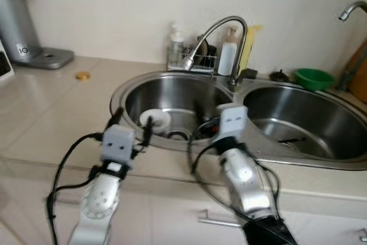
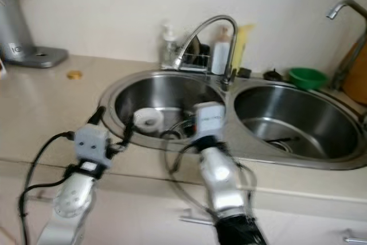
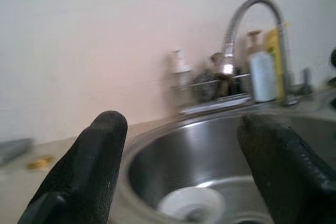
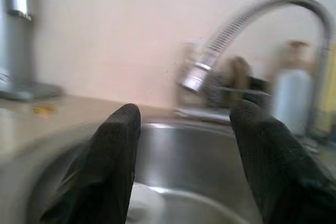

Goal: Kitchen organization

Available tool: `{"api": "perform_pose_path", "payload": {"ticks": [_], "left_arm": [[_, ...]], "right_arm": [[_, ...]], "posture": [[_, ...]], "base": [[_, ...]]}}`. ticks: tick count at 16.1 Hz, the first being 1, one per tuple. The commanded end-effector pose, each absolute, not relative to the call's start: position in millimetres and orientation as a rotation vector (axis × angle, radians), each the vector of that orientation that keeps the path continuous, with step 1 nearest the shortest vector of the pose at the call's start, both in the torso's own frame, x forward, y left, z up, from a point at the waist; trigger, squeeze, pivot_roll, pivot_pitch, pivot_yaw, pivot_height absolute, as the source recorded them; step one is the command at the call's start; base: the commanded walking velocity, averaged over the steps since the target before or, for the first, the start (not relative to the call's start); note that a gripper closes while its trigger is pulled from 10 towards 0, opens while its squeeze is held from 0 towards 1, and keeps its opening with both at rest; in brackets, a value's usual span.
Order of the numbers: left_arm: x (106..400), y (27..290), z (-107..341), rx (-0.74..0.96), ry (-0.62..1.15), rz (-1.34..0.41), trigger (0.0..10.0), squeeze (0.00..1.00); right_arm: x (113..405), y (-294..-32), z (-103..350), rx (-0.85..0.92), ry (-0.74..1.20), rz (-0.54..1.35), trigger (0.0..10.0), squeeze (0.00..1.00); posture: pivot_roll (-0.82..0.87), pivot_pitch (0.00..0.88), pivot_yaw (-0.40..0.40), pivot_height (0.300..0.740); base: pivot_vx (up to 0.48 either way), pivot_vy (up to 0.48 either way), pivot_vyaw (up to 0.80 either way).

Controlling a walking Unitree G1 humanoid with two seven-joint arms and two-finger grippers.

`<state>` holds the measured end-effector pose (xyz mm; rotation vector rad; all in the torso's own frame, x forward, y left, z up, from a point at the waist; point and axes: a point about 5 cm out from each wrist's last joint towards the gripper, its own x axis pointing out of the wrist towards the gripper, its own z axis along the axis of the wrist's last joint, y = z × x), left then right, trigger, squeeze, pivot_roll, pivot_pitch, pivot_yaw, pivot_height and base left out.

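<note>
A steel double sink (image 1: 127,87) is set into the beige counter in front of me. In its left basin lies a small white round dish (image 1: 155,119), next to the drain. My left gripper (image 1: 132,121) hovers over the near rim of that basin, open, with nothing between its fingers (image 3: 89,171); the white dish (image 3: 191,205) lies just beyond it. My right gripper (image 4: 184,129) reaches over the same basin's near right side, also open and empty. Its pale grey body (image 1: 232,120) hides the fingers from the head camera. A curved faucet (image 1: 221,27) arches over the basin.
Behind the faucet a wire rack (image 1: 198,61) holds bottles and a sponge. A green bowl (image 1: 313,77) sits behind the right basin, which holds a dark utensil (image 1: 289,140). A silver appliance (image 1: 23,21) and a gold cap (image 1: 83,75) are on the left counter.
</note>
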<state>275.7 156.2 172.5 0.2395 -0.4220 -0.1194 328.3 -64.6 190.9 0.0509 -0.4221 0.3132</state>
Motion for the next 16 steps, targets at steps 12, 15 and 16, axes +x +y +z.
{"api": "perform_pose_path", "payload": {"ticks": [12,15,16], "left_arm": [[271.2,145.3,181.6,0.236,-0.494,-0.161,10.0,0.00],[272.1,144.6,180.6,0.239,-0.485,-0.165,10.0,0.00],[272.5,144.3,180.5,0.238,-0.483,-0.167,10.0,0.00]], "right_arm": [[324.8,-81.6,199.2,-0.005,-0.452,0.256,10.0,0.00],[324.5,-84.0,200.4,-0.006,-0.456,0.243,10.0,0.00],[324.3,-84.2,201.3,-0.013,-0.461,0.241,10.0,0.00]], "posture": [[0.07,0.000,-0.033,0.740],[0.06,0.000,-0.033,0.740],[0.06,0.000,-0.033,0.740]], "base": [[-0.041,0.049,-0.19],[0.000,-0.257,-0.80],[0.000,-0.469,-0.80]]}}
